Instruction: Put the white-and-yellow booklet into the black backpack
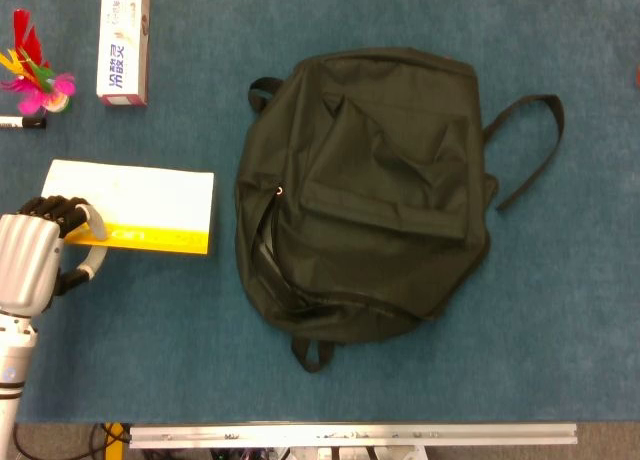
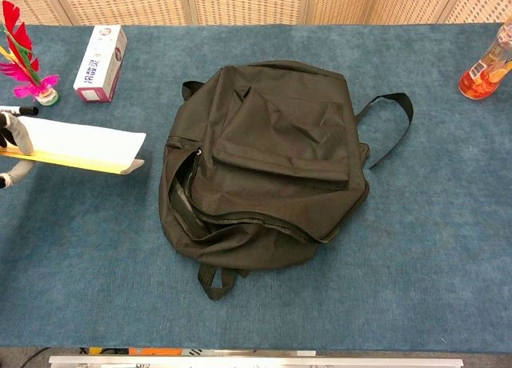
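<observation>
The white-and-yellow booklet [image 1: 138, 206] [image 2: 78, 145] is lifted off the blue table, held flat with its yellow strip toward me. My left hand [image 1: 38, 252] [image 2: 11, 142] pinches its left end at the left edge of both views. The booklet's right edge ends a short way left of the black backpack [image 1: 365, 190] [image 2: 268, 160], apart from it. The backpack lies flat in the middle of the table, front pocket up, with its main zipper gaping along the left side [image 1: 262, 250]. My right hand is not visible in either view.
A toothpaste box [image 1: 123, 42] [image 2: 101, 51], a pink-and-red feather shuttlecock [image 1: 38, 80] [image 2: 24, 68] and a black marker [image 1: 20, 123] [image 2: 18, 110] lie at the far left. An orange bottle [image 2: 486, 68] stands at the far right. The table's front edge carries a metal rail [image 1: 350, 435].
</observation>
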`<state>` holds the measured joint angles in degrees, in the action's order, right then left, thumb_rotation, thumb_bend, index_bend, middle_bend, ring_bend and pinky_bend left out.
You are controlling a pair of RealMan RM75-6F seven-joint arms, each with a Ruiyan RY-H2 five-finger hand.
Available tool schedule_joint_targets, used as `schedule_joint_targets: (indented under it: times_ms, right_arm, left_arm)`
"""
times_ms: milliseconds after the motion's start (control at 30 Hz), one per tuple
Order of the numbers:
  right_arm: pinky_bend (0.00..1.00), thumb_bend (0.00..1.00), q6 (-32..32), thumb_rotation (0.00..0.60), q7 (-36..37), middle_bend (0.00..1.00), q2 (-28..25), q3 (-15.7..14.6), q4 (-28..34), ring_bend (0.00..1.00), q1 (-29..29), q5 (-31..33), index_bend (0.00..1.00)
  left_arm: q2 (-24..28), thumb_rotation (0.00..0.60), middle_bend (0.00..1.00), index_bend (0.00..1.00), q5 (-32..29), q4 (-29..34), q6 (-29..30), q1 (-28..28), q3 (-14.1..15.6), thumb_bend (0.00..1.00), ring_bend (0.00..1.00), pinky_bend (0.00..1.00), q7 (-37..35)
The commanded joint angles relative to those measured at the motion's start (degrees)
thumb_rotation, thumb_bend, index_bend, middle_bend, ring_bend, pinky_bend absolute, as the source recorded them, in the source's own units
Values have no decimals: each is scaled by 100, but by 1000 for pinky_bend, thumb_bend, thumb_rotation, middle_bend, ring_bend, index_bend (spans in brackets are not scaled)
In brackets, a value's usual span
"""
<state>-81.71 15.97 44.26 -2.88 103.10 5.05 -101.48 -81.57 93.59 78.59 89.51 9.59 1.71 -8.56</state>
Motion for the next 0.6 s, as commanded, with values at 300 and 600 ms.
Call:
schedule_joint_targets:
  times_ms: [300, 600]
  right_arm:
    - [438, 62, 1379, 600, -1224, 360, 208, 6, 1398, 203, 826, -310, 292]
    - [442, 61, 2611, 600, -2471, 360, 1092, 228, 1959, 203, 1420, 599, 292]
  left_arm:
    - [340, 600, 556, 633, 263, 225, 548, -239, 34, 307, 495, 493, -491]
    - [564, 600, 558, 636, 493, 381, 842, -413, 138, 308, 495, 494, -625]
